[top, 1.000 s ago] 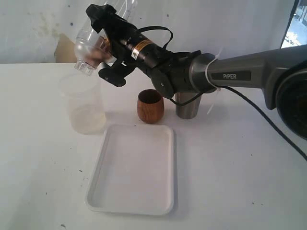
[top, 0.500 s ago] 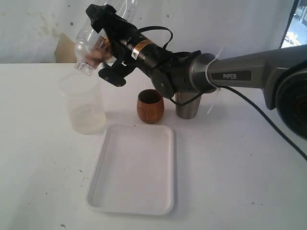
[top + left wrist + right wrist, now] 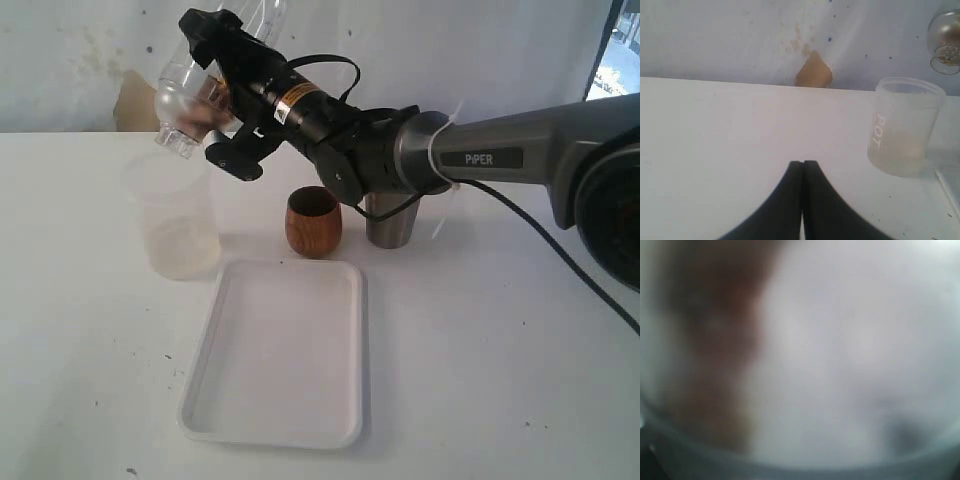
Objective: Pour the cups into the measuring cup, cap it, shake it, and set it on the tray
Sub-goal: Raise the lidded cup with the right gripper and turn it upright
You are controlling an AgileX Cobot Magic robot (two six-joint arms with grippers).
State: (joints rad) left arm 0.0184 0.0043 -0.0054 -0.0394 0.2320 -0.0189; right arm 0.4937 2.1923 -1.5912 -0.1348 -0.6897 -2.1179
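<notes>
Right gripper (image 3: 215, 75) pinching clear plastic bottle-shaped container (image 3: 183, 108), holding it tilted mouth-down over frosted translucent plastic cup (image 3: 175, 215). Left gripper (image 3: 802, 165) pressing fingers together. Small rounded brown wooden cup (image 3: 313, 222) and tapered brushed-steel tumbler (image 3: 388, 225) standing just beside each other, behind flat white rectangular plastic tray (image 3: 275, 352).

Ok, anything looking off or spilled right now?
No spill visible. The right gripper holds the clear bottle-shaped container tipped steeply, domed end down just above the frosted cup, grains gathered in that end. The right wrist view is fully blurred.
</notes>
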